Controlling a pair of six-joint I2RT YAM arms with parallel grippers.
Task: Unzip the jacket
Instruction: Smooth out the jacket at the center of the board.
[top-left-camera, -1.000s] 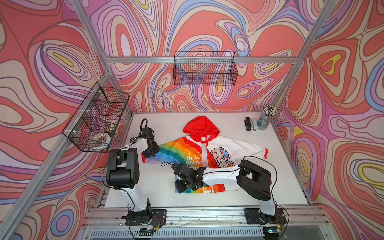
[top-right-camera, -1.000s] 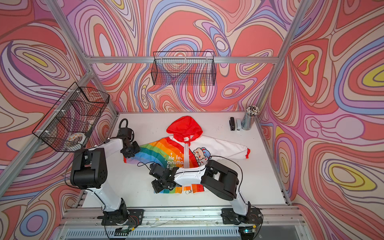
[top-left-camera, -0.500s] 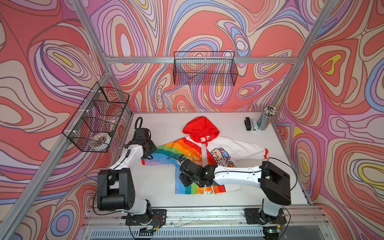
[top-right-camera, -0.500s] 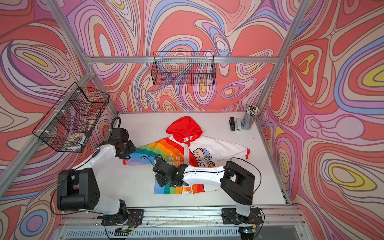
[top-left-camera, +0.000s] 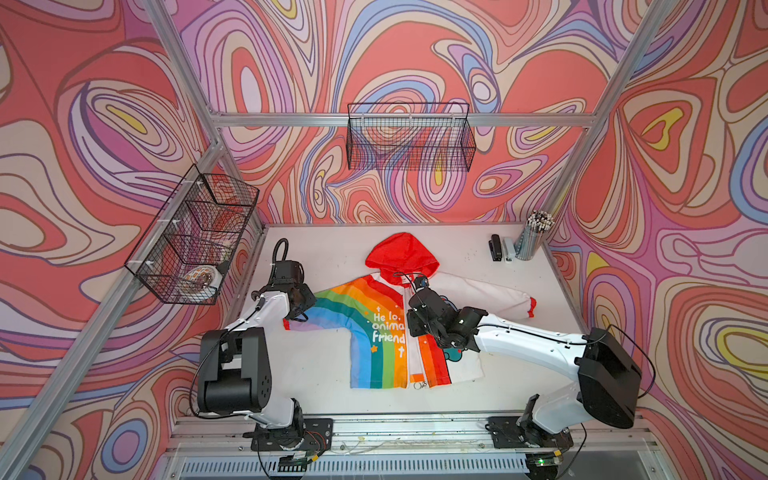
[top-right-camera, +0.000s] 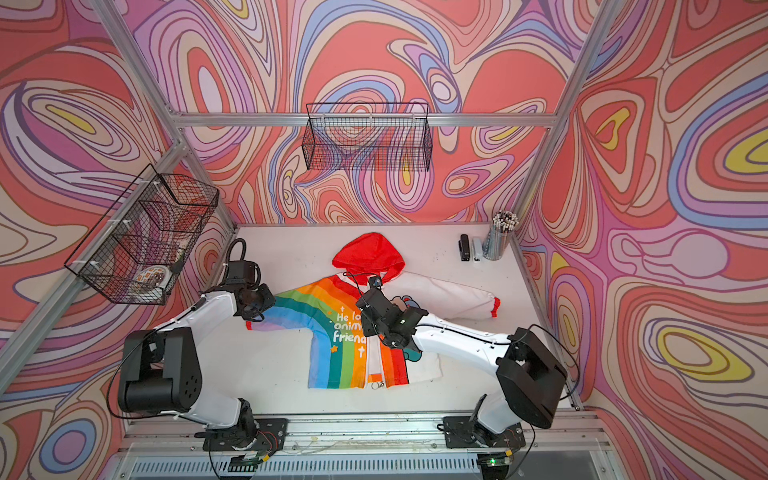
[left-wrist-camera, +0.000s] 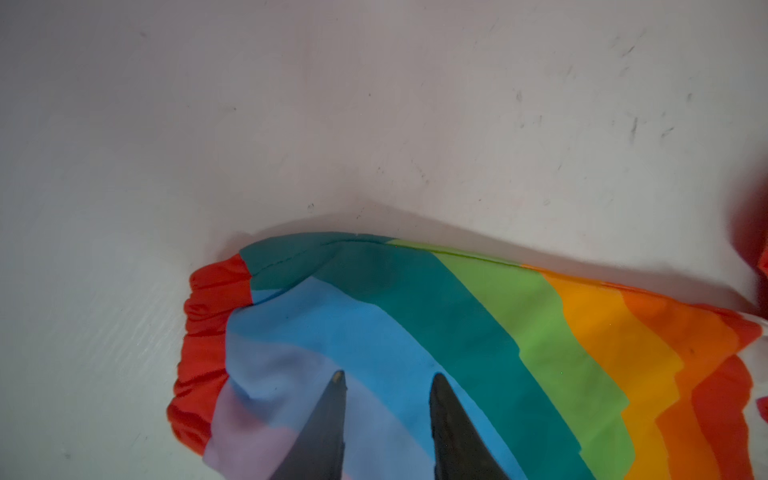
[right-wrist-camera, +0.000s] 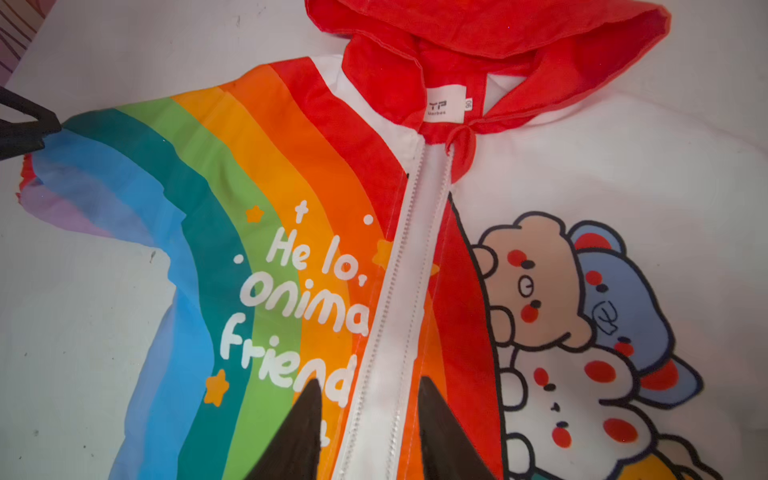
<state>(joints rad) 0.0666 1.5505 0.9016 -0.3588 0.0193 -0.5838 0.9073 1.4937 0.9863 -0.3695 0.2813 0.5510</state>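
Right wrist view: right gripper (right-wrist-camera: 369, 380) straddles zipper (right-wrist-camera: 409, 257), jaws parted, empty; left gripper (left-wrist-camera: 387, 374) (nine o'clock of the jacket (top-left-camera: 365, 316)) likewise over sleeve (left-wrist-camera: 415, 316).

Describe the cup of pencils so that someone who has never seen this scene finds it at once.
Find the white table, then its far corner on the robot's right, past the white sleeve of the jacket. The cup of pencils stands there beside a black stapler and a white stapler. It alone stands tall, bristling with pencils.

Jacket (right-wrist-camera: 249, 166): thin, smooth cloth; white zipper (right-wrist-camera: 399, 291) looks plastic. Worktop (left-wrist-camera: 374, 104): matt white, scuffed. Basket (top-left-camera: 409, 141): black wire.
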